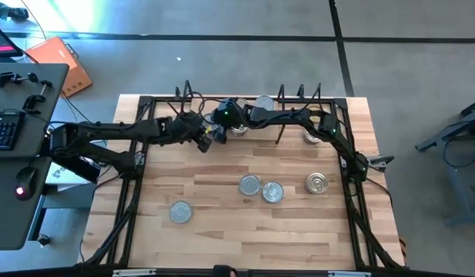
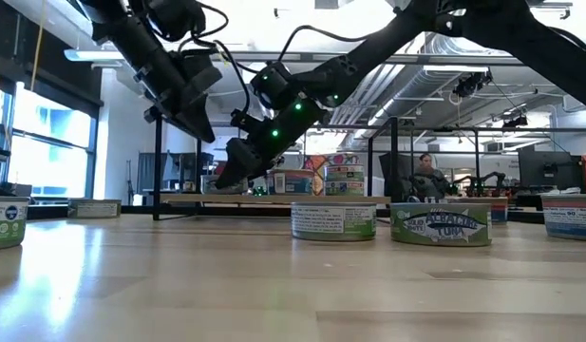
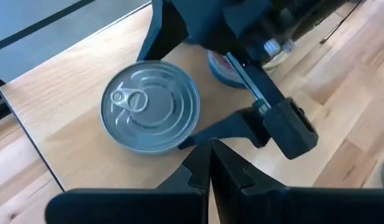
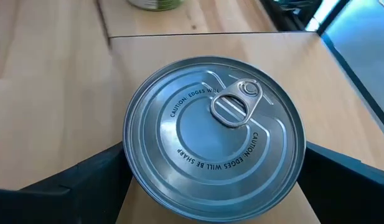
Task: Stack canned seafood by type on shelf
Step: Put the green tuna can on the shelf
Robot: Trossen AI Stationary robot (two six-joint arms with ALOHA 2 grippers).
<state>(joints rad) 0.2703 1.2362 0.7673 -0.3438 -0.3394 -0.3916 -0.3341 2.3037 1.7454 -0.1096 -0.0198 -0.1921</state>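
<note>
Right wrist view: right gripper (image 4: 213, 186) spread wide, dark fingers flanking a short round silver-topped metal tin with ring-pull (image 4: 215, 135), not clamped on it. Tin sits on the light wooden shelf board (image 4: 198, 43) at the tabletop's far edge, near the board's left end. Left gripper (image 3: 209, 163) shut, empty, just beside the same tin.

Judgement: tin rigid, fairly heavy, smooth-walled and slippery; take it across the side wall, below the rim. Other loose silver tins (image 1: 250, 185) lie mid-tabletop.
</note>
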